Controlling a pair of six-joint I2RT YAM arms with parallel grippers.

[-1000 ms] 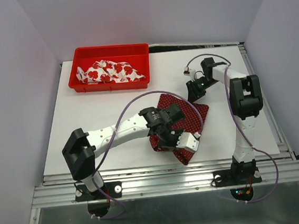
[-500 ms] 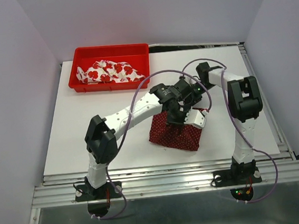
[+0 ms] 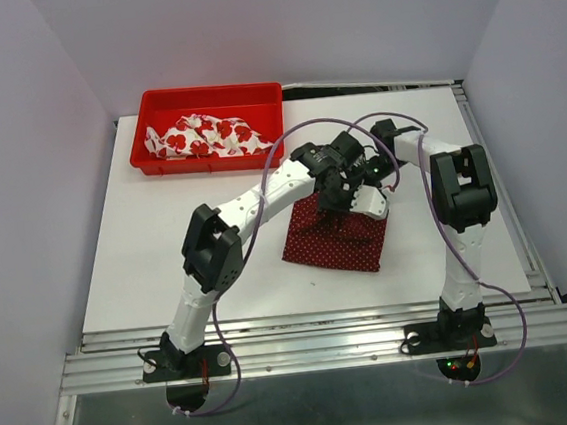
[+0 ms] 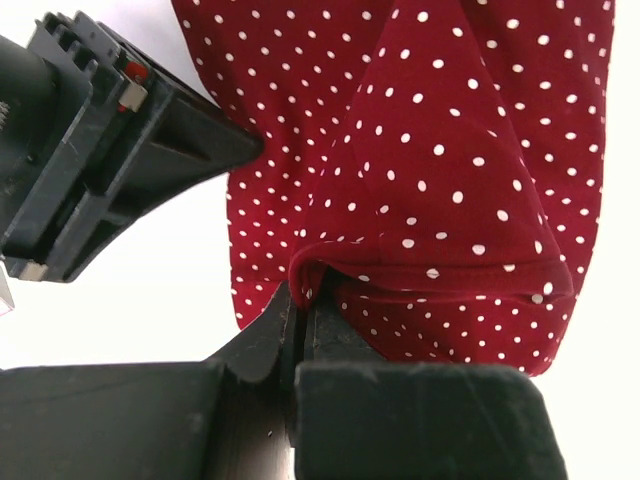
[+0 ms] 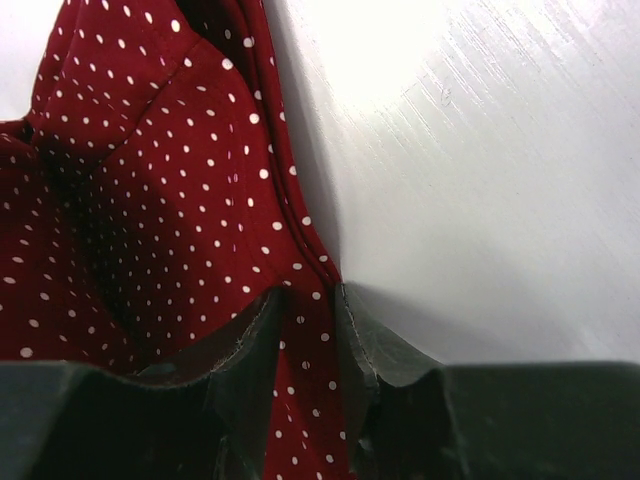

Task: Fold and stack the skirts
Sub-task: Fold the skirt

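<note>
The dark red polka-dot skirt (image 3: 332, 246) lies doubled over on the white table, right of centre. My left gripper (image 3: 364, 210) reaches across it from the left. In the left wrist view that gripper (image 4: 300, 292) is shut on a fold of the skirt's hem (image 4: 450, 150). My right gripper (image 3: 361, 180) sits just behind, at the skirt's far edge. In the right wrist view it (image 5: 308, 300) is shut on the edge seam of the dotted cloth (image 5: 150, 180). The white skirt with red flowers (image 3: 206, 137) lies crumpled in the tray.
A red plastic tray (image 3: 204, 164) stands at the table's back left. Both arms crowd together over the skirt's far side, and purple cables loop above them. Bare white table (image 3: 166, 244) spreads to the left, and grey walls stand on both sides.
My left gripper has carried the skirt's near edge from the table's front to the back, folding the skirt over itself. The right gripper has shifted slightly left at the far edge.
</note>
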